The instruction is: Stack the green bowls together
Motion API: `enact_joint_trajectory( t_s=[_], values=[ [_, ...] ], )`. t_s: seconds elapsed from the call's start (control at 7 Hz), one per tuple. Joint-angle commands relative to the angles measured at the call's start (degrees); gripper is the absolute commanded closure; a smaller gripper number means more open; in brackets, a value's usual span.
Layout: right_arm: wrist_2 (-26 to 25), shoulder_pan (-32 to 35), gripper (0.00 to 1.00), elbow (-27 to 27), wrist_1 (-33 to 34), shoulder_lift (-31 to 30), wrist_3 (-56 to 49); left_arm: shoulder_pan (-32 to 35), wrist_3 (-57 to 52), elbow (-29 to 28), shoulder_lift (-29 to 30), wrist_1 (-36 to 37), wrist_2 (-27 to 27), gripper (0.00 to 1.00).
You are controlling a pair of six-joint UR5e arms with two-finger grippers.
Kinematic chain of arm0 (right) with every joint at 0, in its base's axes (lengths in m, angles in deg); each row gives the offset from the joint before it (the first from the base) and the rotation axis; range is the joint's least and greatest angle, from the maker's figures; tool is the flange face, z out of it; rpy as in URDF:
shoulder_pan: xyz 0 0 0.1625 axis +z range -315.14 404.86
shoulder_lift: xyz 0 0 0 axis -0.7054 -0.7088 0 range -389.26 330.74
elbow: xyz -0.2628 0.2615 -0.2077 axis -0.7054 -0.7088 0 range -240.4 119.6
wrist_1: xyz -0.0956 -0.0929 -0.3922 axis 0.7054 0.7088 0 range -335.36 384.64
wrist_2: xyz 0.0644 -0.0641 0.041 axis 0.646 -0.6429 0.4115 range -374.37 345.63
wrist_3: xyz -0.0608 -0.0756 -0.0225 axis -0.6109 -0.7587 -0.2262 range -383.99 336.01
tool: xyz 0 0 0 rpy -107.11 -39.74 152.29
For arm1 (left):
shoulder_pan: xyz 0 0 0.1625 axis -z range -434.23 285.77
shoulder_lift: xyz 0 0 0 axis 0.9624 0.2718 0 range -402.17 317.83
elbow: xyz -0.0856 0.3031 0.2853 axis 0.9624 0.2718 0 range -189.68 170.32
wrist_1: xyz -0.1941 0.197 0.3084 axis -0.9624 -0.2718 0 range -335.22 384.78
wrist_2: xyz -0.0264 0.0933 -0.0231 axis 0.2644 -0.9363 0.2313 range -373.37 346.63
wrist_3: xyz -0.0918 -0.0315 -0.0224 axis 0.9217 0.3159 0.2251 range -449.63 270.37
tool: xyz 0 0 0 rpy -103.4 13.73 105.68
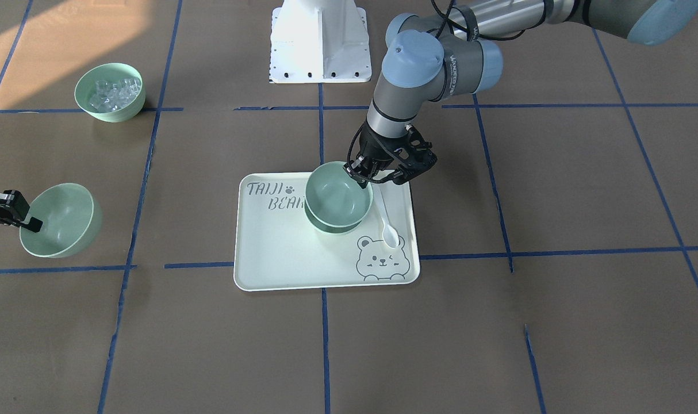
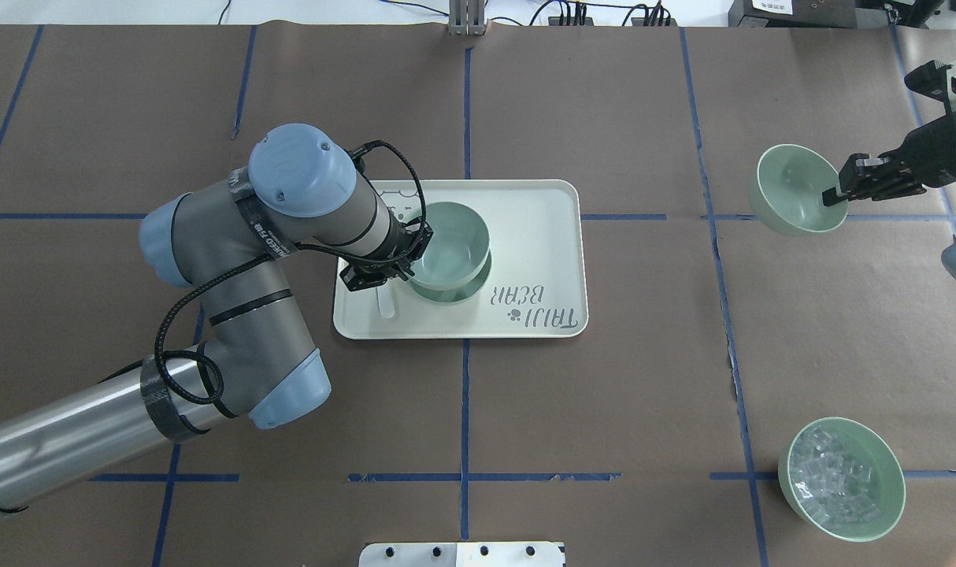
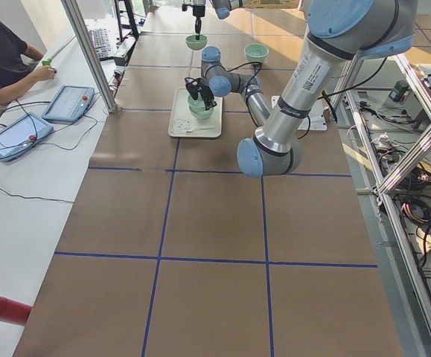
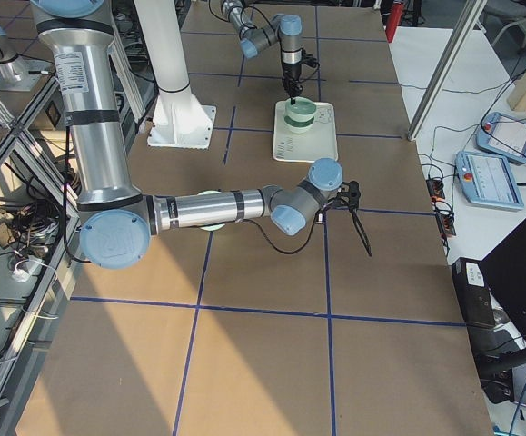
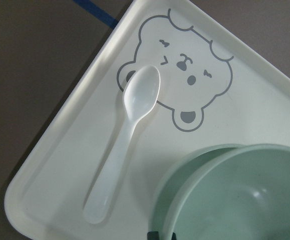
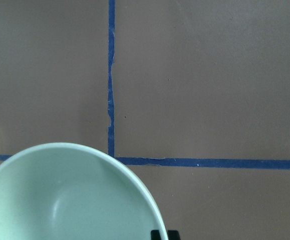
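Observation:
My left gripper (image 1: 363, 180) is shut on the rim of a pale green bowl (image 1: 337, 192). It holds this bowl in the mouth of a second green bowl (image 1: 330, 227), which stands on the cream tray (image 1: 280, 259). I cannot tell whether the upper bowl rests fully in the lower one. The left wrist view shows both rims, upper (image 5: 255, 195) and lower (image 5: 185, 165). My right gripper (image 2: 831, 197) is shut on the rim of the third green bowl (image 2: 797, 189), tilted, far from the tray. This bowl fills the lower left corner of the right wrist view (image 6: 69, 195).
A white spoon (image 1: 386, 218) lies on the tray beside the two bowls, near the bear drawing. Another green bowl full of clear cubes (image 2: 840, 479) stands near the robot's side on the right. The robot's white base plate (image 1: 319, 46) is behind the tray.

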Motion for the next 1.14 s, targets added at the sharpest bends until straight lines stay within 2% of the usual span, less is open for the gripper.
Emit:
enact_joint_trajectory(
  t_s=[0.0,0.29,0.57,0.71,0.86,1.0],
  values=[
    [-0.1,-0.1,1.0,1.9,0.0,0.1,2.8,0.0,-0.4,-1.3,0.3,-2.7,-0.3,0.0],
    [0.0,-1.4,1.0,3.9,1.2,3.2,7.9,2.9,-6.9,2.9,-1.9,0.8,0.4,0.0],
    [-0.5,-5.7,1.0,4.6,2.7,9.0,14.3,9.9,-19.6,8.1,-2.1,11.9,4.2,0.0],
    [-2.0,-9.8,1.0,4.6,5.5,13.2,16.5,13.4,-25.4,10.1,-3.2,15.3,4.7,0.0],
    [-5.4,-12.6,1.0,4.7,11.1,18.2,17.3,15.3,-31.3,12.1,-5.3,17.6,4.7,0.0],
    [-11.3,-17.8,1.0,6.5,19.3,22.7,17.4,18.4,-36.0,13.2,-7.3,17.8,4.8,0.0]
  ],
)
